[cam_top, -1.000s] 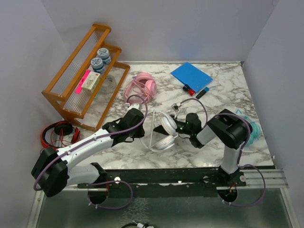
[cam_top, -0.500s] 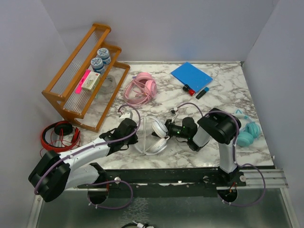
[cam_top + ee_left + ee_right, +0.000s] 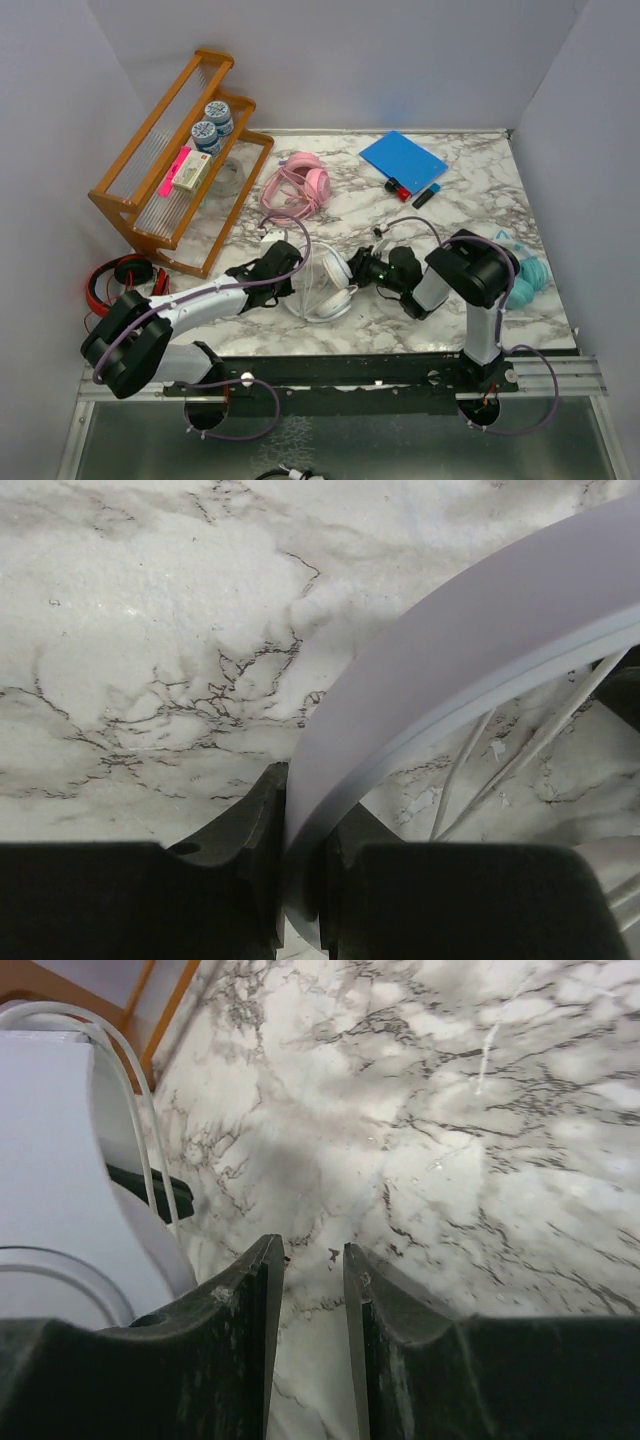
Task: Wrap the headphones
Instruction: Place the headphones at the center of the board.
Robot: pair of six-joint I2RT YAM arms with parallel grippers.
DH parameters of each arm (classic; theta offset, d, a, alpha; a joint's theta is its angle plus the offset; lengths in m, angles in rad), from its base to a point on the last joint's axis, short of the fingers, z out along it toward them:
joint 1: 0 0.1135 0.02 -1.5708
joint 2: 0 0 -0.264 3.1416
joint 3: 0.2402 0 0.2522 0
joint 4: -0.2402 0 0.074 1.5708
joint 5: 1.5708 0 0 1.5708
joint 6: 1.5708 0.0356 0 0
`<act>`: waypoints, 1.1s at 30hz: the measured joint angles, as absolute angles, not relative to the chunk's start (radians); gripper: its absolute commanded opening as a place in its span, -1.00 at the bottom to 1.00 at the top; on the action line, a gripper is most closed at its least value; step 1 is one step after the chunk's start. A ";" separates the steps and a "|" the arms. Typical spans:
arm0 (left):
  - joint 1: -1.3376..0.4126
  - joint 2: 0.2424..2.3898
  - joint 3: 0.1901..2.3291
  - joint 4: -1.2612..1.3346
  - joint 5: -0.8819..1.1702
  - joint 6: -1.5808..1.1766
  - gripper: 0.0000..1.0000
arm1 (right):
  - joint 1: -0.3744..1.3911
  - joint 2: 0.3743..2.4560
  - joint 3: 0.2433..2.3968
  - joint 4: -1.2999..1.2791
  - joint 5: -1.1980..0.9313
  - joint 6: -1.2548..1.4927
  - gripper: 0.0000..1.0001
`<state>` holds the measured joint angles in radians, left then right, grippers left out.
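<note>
Near the middle of the marble table (image 3: 470,190), your left gripper (image 3: 283,268) was clamped on the headband (image 3: 420,680) of the white headphones (image 3: 328,285). In the left wrist view its two dark fingers (image 3: 250,820) pinched the band's edge with almost no gap. The band arched away up to the right over the marble, and thin white cable (image 3: 462,770) ran beneath it. The white pair sat between your two grippers.

Your right gripper (image 3: 365,268) was low to the table, just beside the white pair on its right. Its fingers (image 3: 250,1300) stood a little apart with only bare marble showing in the gap, so it had hold of nothing. The white headphones filled the left of that wrist view, close beside the near finger, with loops of white cable across them. You could not tell from that angle whether the finger touched them.

The pink headphones (image 3: 297,187) lay farther back on the table, well apart from both grippers. The teal headphones (image 3: 527,272) lay near the right edge, partly hidden behind your right arm. A red-and-black pair (image 3: 120,280) lay on the marble at its left edge, beside the wooden rack (image 3: 180,150).
</note>
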<state>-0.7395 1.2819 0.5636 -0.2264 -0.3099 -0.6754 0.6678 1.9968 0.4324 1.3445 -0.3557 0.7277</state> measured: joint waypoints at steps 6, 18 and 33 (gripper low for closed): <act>-0.741 1.311 0.585 -0.243 -0.330 -0.678 -1.00 | 0.651 1.822 0.377 1.148 -0.197 0.694 0.06; -0.741 1.375 0.631 -0.278 -0.342 -0.695 -1.00 | 0.554 1.599 0.435 0.716 0.000 0.639 0.43; -0.742 1.503 0.772 -0.410 -0.345 -0.694 -0.72 | 0.548 1.351 0.462 0.372 0.096 0.519 0.60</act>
